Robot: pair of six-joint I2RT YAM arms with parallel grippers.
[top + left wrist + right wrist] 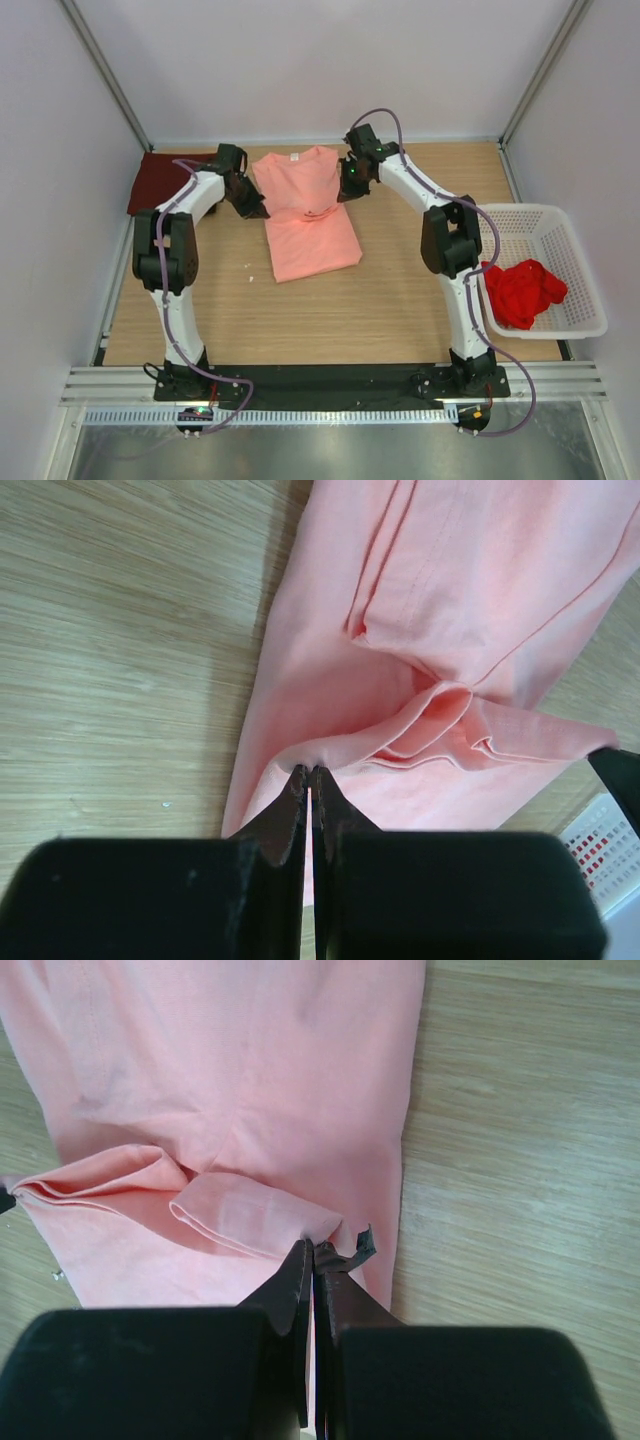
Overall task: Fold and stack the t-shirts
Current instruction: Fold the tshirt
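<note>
The salmon-pink t-shirt (305,215) lies on the wooden table at centre back, its sides folded in. My left gripper (252,208) is shut on the shirt's left edge; in the left wrist view (310,770) its tips pinch a lifted fold of pink cloth (420,630). My right gripper (347,188) is shut on the right edge; the right wrist view (314,1248) shows it pinching a lifted pink fold (240,1110). The dark maroon t-shirt (165,180) lies flat at the back left. The bright red t-shirt (522,291) sits crumpled in the basket.
A white perforated basket (570,250) stands at the right edge of the table. White walls enclose the back and sides. A black mat (330,378) runs along the near edge by the arm bases.
</note>
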